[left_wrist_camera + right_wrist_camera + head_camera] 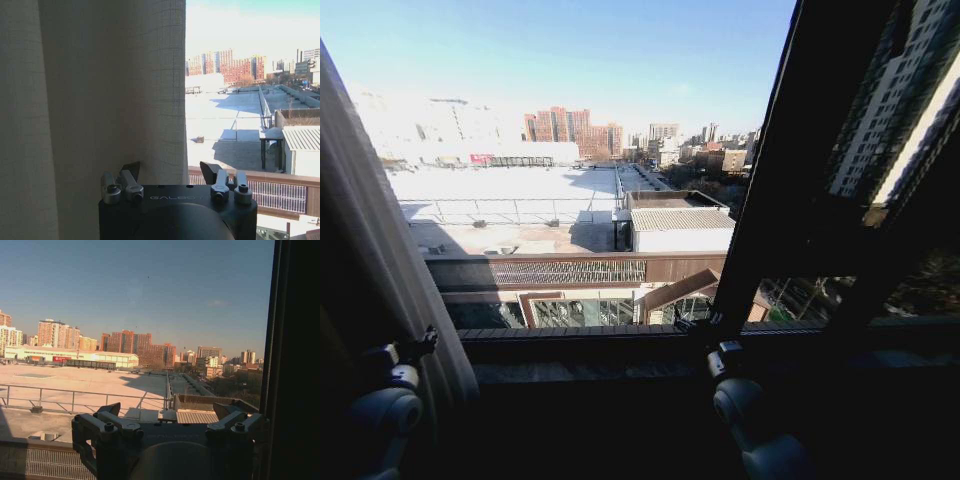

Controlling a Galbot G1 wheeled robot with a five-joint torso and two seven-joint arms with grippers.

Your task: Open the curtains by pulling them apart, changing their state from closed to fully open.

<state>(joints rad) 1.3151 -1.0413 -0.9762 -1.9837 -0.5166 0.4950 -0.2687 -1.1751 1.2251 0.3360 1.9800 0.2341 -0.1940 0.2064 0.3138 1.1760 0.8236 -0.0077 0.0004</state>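
"GALBOT" marks the left claw, spread beside the curtains; right claw spread at the window frame.

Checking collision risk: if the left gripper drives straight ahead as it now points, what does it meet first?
Likely the curtain. The left gripper is open, one finger already before the fabric's edge, the other facing bare window glass. Depth is unclear, so the curtain's edge may brush first.
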